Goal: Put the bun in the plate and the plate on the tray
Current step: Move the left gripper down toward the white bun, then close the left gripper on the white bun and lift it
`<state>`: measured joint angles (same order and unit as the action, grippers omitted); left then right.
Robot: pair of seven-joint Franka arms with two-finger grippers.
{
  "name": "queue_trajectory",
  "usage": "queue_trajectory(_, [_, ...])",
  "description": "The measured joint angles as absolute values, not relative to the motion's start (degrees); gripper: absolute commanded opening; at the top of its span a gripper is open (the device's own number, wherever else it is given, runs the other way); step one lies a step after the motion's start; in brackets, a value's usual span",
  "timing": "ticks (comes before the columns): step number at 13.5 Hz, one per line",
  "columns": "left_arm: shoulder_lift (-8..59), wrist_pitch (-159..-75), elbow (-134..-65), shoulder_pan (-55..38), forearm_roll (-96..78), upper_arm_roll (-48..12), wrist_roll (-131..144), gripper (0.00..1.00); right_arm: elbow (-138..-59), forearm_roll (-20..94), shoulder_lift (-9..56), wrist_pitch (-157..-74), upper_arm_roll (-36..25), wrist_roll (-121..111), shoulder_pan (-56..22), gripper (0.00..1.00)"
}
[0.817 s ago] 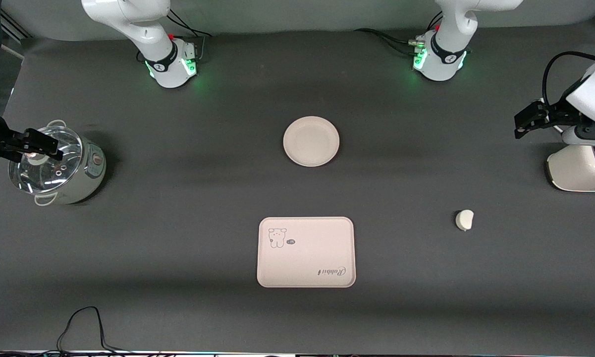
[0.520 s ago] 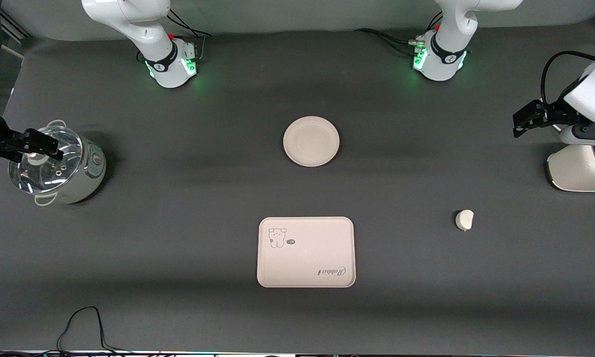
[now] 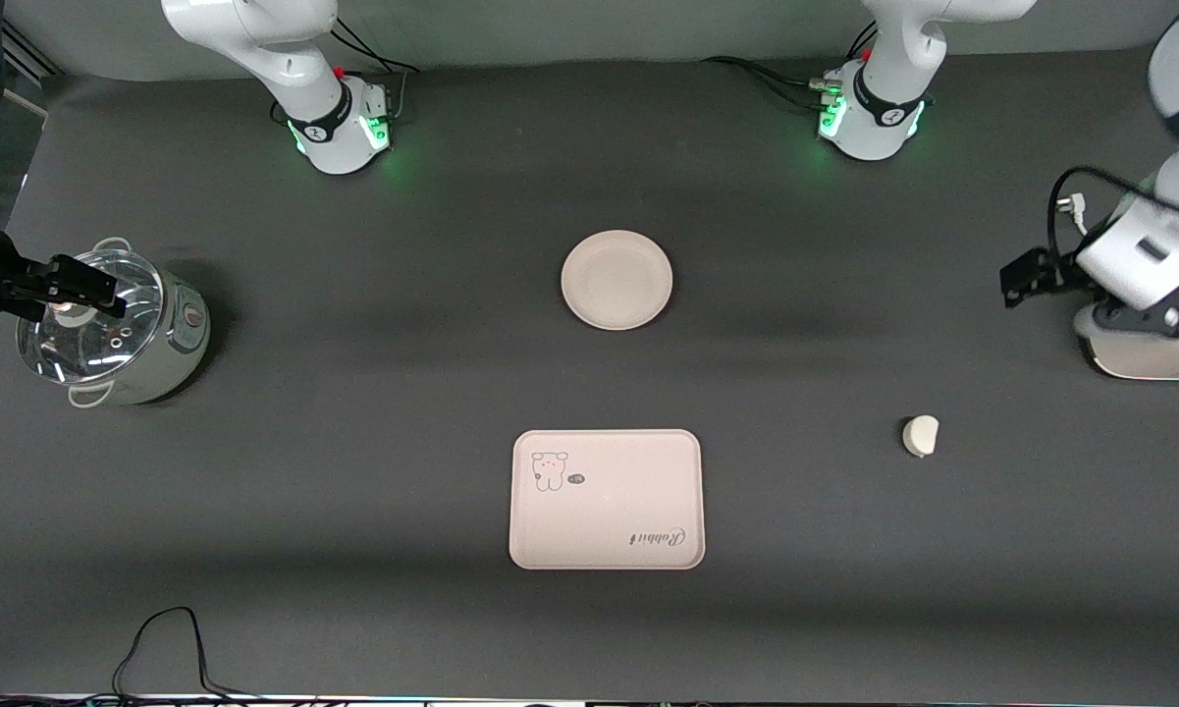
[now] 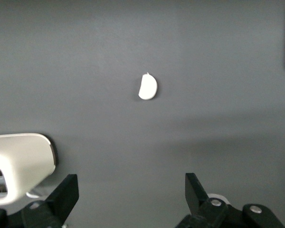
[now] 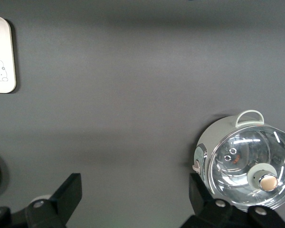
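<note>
The bun (image 3: 921,435) is small and rounded with one flat-cut side; a pinch off its middle could roll or flick it toward the table's edge. The tray (image 3: 606,499) lies near the table's front edge, the plate (image 3: 616,280) at mid-table, the bun toward the left arm's end. The left gripper (image 4: 128,197) hangs spread and empty near the bun. The right gripper (image 5: 133,202) waits, spread, over a lidded pot (image 3: 108,329).

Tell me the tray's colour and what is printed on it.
The tray is cream-pink, with a small rabbit drawing and "Rabbit" script; the front view shows it best.
</note>
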<state>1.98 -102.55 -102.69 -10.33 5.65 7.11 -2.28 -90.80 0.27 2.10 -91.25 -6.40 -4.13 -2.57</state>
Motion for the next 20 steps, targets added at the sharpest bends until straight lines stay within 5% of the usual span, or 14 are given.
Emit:
queue_trajectory(6, [14.2,-128.8,-113.0,-8.6,5.9,7.5,-2.3,1.00,-90.9,0.3,2.1,-91.2,-6.4,-4.1,-2.6,1.00])
queue_trajectory(14, [27.4,-145.4,-116.3,-8.4,1.9,7.3,-2.0,0.93,-90.9,0.3,2.2,-91.2,-6.4,-4.1,-2.6,1.00])
queue_trajectory(15, [28.3,-146.4,-116.4,-8.4,1.3,7.3,-2.0,0.80,-90.9,0.3,2.2,-91.2,-6.4,-4.1,-2.6,1.00])
queue_trajectory(19, [29.5,-147.5,-116.4,-8.4,-0.7,7.3,-2.0,0.00,-90.9,0.3,2.2,-91.2,-6.4,-4.1,-2.6,1.00])
queue_trajectory(20, [29.5,-147.5,-116.4,-8.4,-1.3,7.3,-2.0,0.00,-90.9,0.3,2.2,-91.2,-6.4,-4.1,-2.6,1.00])
